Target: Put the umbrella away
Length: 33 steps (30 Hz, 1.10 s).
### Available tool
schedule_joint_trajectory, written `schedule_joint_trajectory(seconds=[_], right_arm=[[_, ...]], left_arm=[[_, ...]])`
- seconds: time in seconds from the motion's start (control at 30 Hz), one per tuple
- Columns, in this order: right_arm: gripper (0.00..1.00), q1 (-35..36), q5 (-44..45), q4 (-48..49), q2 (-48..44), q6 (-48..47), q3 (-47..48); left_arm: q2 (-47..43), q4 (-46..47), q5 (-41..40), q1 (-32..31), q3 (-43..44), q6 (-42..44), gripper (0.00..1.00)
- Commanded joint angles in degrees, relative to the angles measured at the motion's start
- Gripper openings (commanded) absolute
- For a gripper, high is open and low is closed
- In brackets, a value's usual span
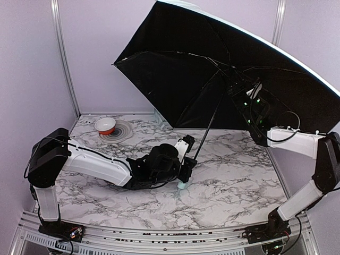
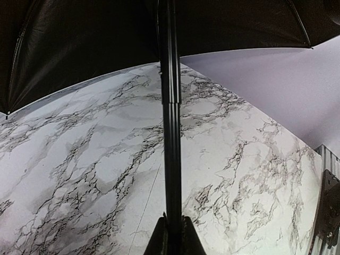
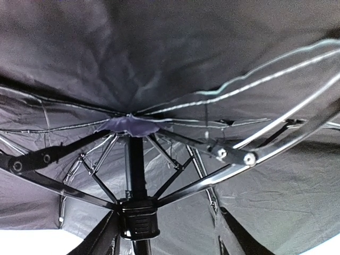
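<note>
Umbrella (image 1: 175, 74) location and claw status, Tech 2?

Tech 2: Fully open, tilted over the rear of the tabletop (image 1: 239, 180), black lining facing the arms. Left claw (image 1: 186, 169) is closed on the lower shaft (image 1: 210, 125), just above the mint handle (image 1: 182, 186). Right claw (image 3: 167, 241) is under the canopy, fingers spread to either side of the sliding collar (image 3: 138, 220), gripping nothing.

Tech 1: Failure modes?

Tech 2: Judgement only. The shaft is thin, smooth and ridged lengthwise. The broad canopy levering on it could twist it in the left claw. The collar is small, ribbed black plastic, so a partial pinch could slip off. The ribs (image 3: 234, 156) are slender riveted metal struts crossing near the fingers, and snagging one could bend it. The fabric is matte and slack, and may bunch when folding.
</note>
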Motion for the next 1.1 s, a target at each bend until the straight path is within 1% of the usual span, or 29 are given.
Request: schedule_joint_trajectory(seconds=[0.0, 0.2, 0.3, 0.37, 0.47, 0.5, 0.53, 0.57, 0.6, 0.63, 0.67, 0.7, 0.8, 0.83, 0.9, 0.97, 1.0, 1.03, 1.07], right_arm=[[0.53, 0.37, -1.79, -2.05, 0.63, 1.09, 2.21], [0.13, 0.45, -0.24, -2.41, -0.27, -0.20, 1.68], [0.06, 0.44, -0.91, -2.37, -0.26, -0.65, 1.82], [0.00, 0.47, -1.02, -2.65, -0.33, -1.29, 2.03], [0.00, 0.46, -1.29, -2.77, -0.53, -1.97, 2.18], [0.02, 0.47, -1.89, -2.87, -0.53, -2.16, 2.22], [0.13, 0.49, -2.87, -3.21, -0.49, -2.74, 2.66], [0.27, 0.53, -4.00, -4.59, -0.45, -3.67, 3.51], [0.40, 0.83, -4.30, -7.15, -0.51, -4.91, 4.75], [0.50, 1.39, -3.32, -11.47, -0.80, -6.68, 5.89], [0.56, 2.25, -1.32, -14.48, -1.10, -8.77, 6.98], [0.59, 3.14, 1.77, -16.56, -1.41, -10.93, 7.80], [0.60, 6.40, 13.28, -21.43, -1.79, -18.12, 10.15], [0.61, 7.42, 15.26, -22.04, -1.39, -20.71, 10.65], [0.61, 8.35, 16.32, -23.61, -0.16, -22.32, 11.53], [0.61, 8.58, 16.18, -26.83, 0.88, -20.77, 12.55], [0.58, 8.68, 16.15, -28.14, 1.21, -19.76, 12.94], [0.52, 8.68, 16.07, -28.73, 1.38, -19.02, 12.94], [0.44, 8.69, 15.51, -28.51, 1.43, -18.52, 12.69]], left_arm=[[-2.19, 7.23, 0.03, -0.37, 0.39, 1.81, 0.00], [-2.28, 7.37, 0.07, -0.37, 0.23, 2.08, 0.00], [-2.36, 7.40, 0.16, -0.37, 0.25, 2.08, 0.00], [-2.49, 7.46, 0.14, -0.38, 0.25, 2.01, 0.00], [-2.69, 7.52, -0.03, -0.37, 0.16, 1.72, 0.00], [-2.79, 7.58, -0.20, -0.37, 0.10, 1.53, 0.00], [-2.95, 7.60, -0.46, -0.37, 0.07, 1.42, 0.00], [-3.10, 7.60, -0.70, -0.37, 0.08, 1.30, 0.00], [-3.23, 7.63, -1.04, -0.37, 0.08, 1.37, 0.00], [-3.32, 7.59, -1.47, -0.37, 0.04, 1.42, 0.00], [-3.33, 7.55, -2.06, -0.37, 0.12, 1.59, 0.00], [-3.33, 7.50, -2.78, -0.37, 0.14, 1.72, 0.00], [-3.48, 7.53, -5.25, -0.37, -0.05, 1.77, 0.00], [-3.59, 7.52, -5.64, -0.37, -0.09, 1.73, 0.00], [-3.64, 7.54, -6.17, -0.37, -0.14, 1.68, 0.00], [-3.68, 7.52, -6.45, -0.37, -0.13, 1.72, 0.00], [-3.68, 7.52, -6.56, -0.37, -0.14, 1.72, 0.00], [-3.76, 7.48, -6.58, -0.37, -0.11, 1.79, 0.00], [-3.77, 7.51, -6.59, -0.37, -0.16, 1.81, 0.00]])
